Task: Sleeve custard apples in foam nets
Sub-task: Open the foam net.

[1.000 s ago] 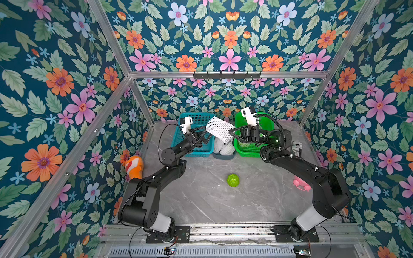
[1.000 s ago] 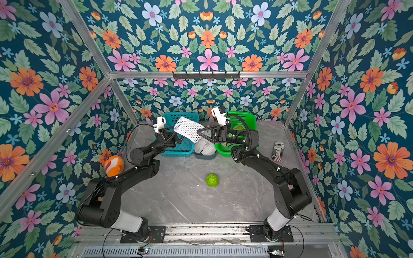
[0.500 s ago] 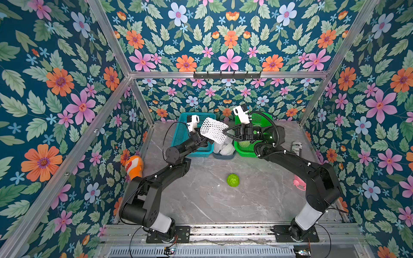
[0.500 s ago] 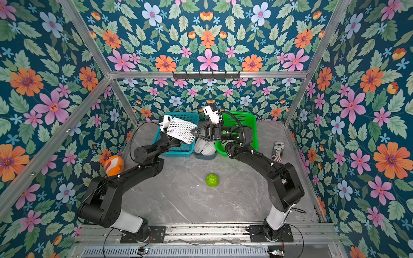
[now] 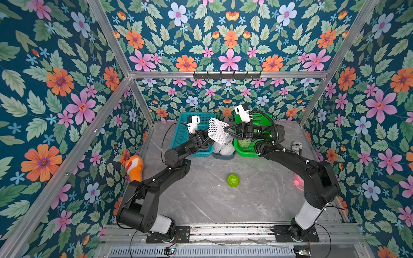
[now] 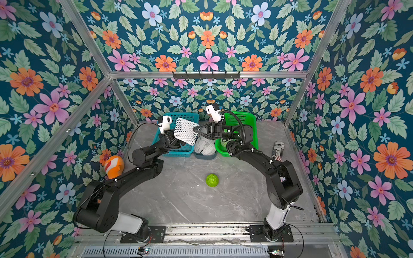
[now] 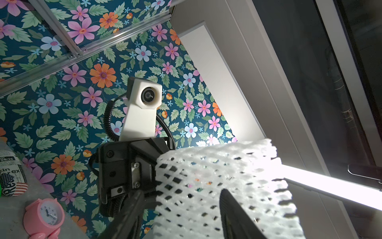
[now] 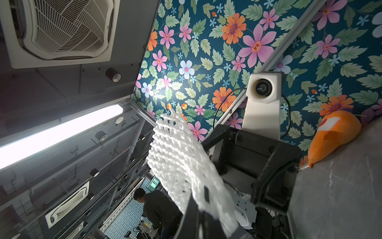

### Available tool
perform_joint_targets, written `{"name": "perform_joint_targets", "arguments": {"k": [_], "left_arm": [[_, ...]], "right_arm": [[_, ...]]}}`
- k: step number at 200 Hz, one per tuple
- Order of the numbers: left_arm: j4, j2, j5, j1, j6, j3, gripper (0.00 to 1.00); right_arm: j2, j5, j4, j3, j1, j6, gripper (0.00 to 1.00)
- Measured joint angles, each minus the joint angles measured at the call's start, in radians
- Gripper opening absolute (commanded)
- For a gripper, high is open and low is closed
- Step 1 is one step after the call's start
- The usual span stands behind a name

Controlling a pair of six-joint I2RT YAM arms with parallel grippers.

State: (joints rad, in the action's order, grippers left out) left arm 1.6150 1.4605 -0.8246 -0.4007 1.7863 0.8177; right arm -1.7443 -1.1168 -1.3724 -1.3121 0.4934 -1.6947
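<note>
A white foam net (image 5: 218, 133) (image 6: 186, 131) hangs in the air above the back of the table, between the two baskets. My right gripper (image 5: 226, 130) (image 8: 198, 207) is shut on one edge of the net (image 8: 182, 165). My left gripper (image 5: 209, 139) (image 7: 184, 213) meets it from the opposite side, jaws apart, with the net's (image 7: 206, 175) end between the fingers. One custard apple (image 5: 233, 180) (image 6: 211, 180) lies alone on the table's middle. Another custard apple (image 5: 244, 143) shows in the green basket (image 5: 245, 154).
A blue basket (image 5: 185, 134) stands at the back left, beside a small grey bin (image 5: 223, 156) of more foam nets (image 5: 224, 149). An orange fish plush (image 5: 134, 165) leans on the left wall. A printed can (image 5: 296, 147) and a pink clock (image 5: 298, 181) lie at the right.
My left gripper has moved right, up to the net's end, and its jaws have narrowed a little. The right gripper has turned and carried the net slightly left.
</note>
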Motion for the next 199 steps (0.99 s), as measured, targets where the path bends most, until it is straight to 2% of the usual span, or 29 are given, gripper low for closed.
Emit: {"name": "perform_joint_targets", "arguments": {"k": [29,94,125,156,177,199], "left_arm": [[0.001,0.005,-0.010,-0.006,-0.005,0.000,0.79],[0.001,0.011,-0.011,-0.024,-0.006,0.005,0.72],[0.001,0.003,-0.006,-0.022,-0.010,0.000,0.60],[0.002,-0.001,0.001,-0.015,-0.010,-0.014,0.37],[0.002,-0.001,0.006,-0.009,-0.010,-0.027,0.34],[0.001,0.000,0.009,0.000,-0.009,-0.040,0.23]], "right_arm": [[-0.005,0.000,0.000,-0.012,0.000,-0.004,0.00],[-0.030,0.000,-0.004,-0.027,0.005,-0.015,0.00],[-0.037,0.003,0.000,-0.014,0.001,-0.015,0.00],[-0.029,0.009,-0.001,-0.007,-0.017,-0.015,0.00],[-0.022,0.015,0.000,0.003,-0.029,-0.015,0.00],[-0.015,0.016,-0.001,0.010,-0.035,-0.015,0.00]]}}
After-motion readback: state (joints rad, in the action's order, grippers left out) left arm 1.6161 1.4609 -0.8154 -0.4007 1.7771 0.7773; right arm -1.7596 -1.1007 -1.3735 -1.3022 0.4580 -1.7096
